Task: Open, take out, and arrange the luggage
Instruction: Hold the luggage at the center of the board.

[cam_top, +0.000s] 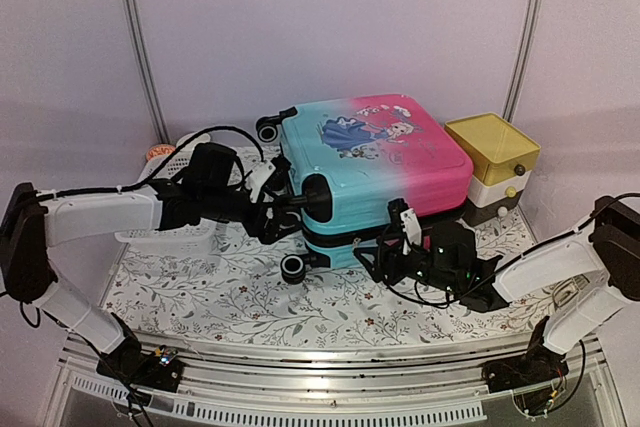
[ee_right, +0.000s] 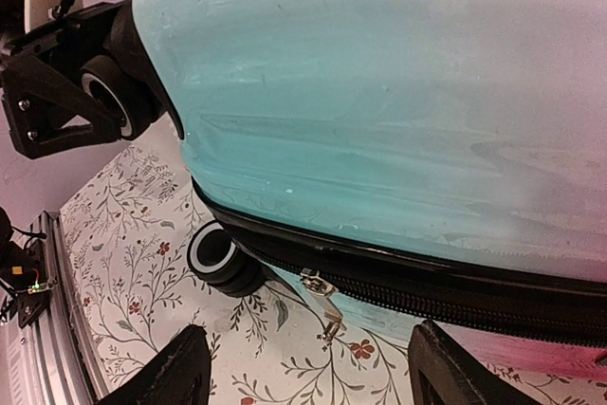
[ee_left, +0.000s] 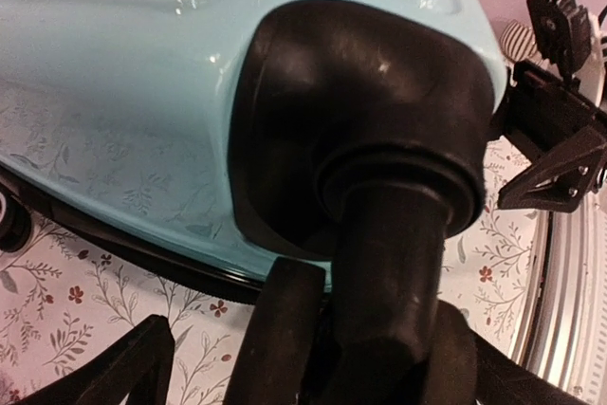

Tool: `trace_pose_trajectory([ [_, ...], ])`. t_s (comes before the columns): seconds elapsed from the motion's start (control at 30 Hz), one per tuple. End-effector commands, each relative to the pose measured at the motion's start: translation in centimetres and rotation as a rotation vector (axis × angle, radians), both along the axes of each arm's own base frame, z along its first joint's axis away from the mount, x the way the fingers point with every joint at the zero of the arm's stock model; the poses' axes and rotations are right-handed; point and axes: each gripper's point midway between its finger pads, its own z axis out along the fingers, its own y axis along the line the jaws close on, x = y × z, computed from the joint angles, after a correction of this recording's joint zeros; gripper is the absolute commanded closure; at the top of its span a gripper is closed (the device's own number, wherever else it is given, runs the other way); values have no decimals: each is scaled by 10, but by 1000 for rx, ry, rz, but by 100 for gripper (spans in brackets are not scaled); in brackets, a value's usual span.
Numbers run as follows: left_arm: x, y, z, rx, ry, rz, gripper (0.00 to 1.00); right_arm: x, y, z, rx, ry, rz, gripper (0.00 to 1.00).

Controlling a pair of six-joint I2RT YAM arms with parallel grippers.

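Note:
The luggage [cam_top: 385, 162] lies flat on the floral cloth, turquoise on the left and pink on the right, its black zipper band shut. My left gripper [cam_top: 298, 203] is open at the near-left corner, with the upper shell's black wheel [ee_left: 398, 263] between its fingers; the left finger [ee_left: 128, 367] stands apart from the wheel. My right gripper [cam_top: 397, 239] is open and low at the front side. Its fingers [ee_right: 166, 377] flank the silver zipper pull [ee_right: 327, 315], which hangs from the zipper band [ee_right: 427, 296] just ahead of them, untouched.
A yellow-topped drawer box [cam_top: 492, 147] stands against the suitcase's right end. A white perforated basket [cam_top: 180, 159] sits behind the left arm. A lower wheel [cam_top: 295, 268] and a rear wheel [cam_top: 268, 129] stick out. A metal rail [cam_top: 330, 362] runs along the table's near edge.

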Motion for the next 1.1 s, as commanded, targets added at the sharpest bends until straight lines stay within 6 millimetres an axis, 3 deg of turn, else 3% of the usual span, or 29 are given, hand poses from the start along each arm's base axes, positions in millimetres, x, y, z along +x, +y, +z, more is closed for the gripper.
trace_pose_trajectory([
  [0.0,3,-9,3,5,-42,-34,7,0,2,-3,26,-3,-12,28],
  [0.2,-2,-13,19,-38,-79,-73,25,-1,0,-9,29,1,-20,37],
  [0.43,-6,-13,29,-62,-106,-86,60,-1,-2,-15,19,0,-33,39],
  [0.63,-5,-16,31,-66,-97,-92,76,0,-4,-16,20,-6,-44,40],
  [1.07,-18,-25,83,-192,-111,-88,80,1,-4,-19,24,-27,-43,40],
])
